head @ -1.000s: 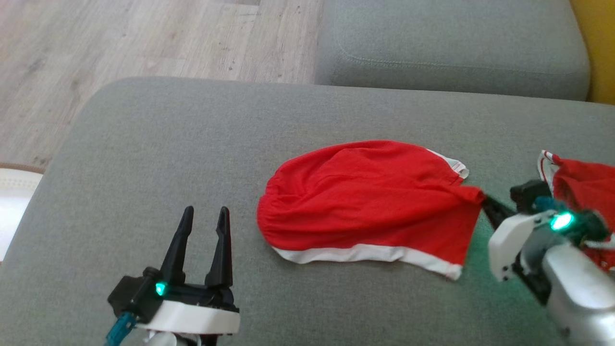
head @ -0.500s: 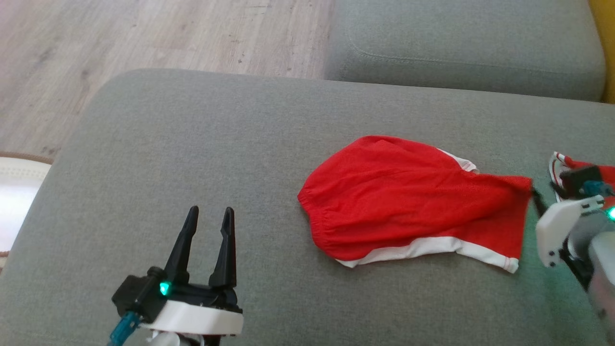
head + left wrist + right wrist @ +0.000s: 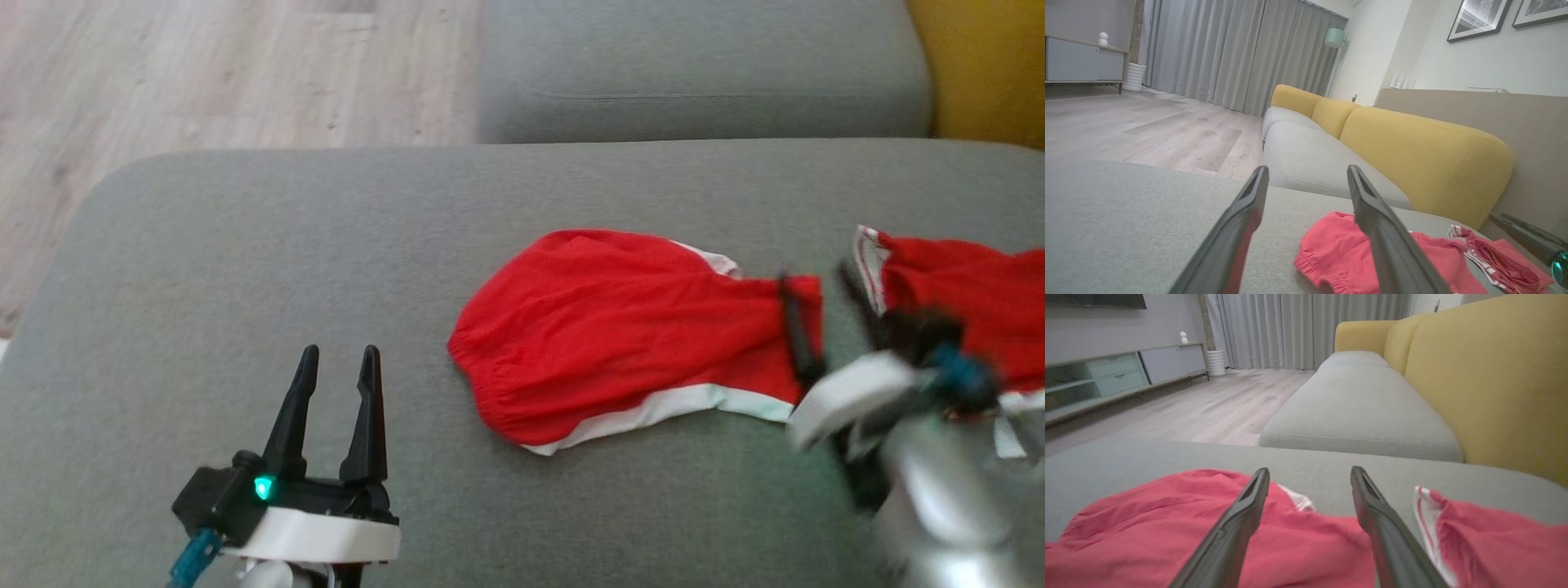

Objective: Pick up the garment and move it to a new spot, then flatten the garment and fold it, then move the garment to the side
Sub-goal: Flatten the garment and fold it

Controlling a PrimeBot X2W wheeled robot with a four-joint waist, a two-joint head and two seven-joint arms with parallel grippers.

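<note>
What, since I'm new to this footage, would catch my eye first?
Bright red shorts with white trim lie on the grey sofa cushion, mid-scene. A second red garment sits at the right edge. The right hand stands open at the shorts' right corner; the left hand is open, lower left.

Camera layout: one steep overhead view, two low wrist views along the sofa.

My head camera looks forward and down onto the grey sofa seat [image 3: 245, 245], with the left tool [image 3: 340, 351] low in frame and the right tool [image 3: 815, 276] at lower right. The left wrist camera sits low over the seat, facing the yellow backrest [image 3: 1412, 155] and curtains [image 3: 1229, 53]. The right wrist camera faces likewise, but almost on top of the red garment [image 3: 1147, 522]. All three views share that garment and the second red piece [image 3: 955, 278] beside it.
</note>
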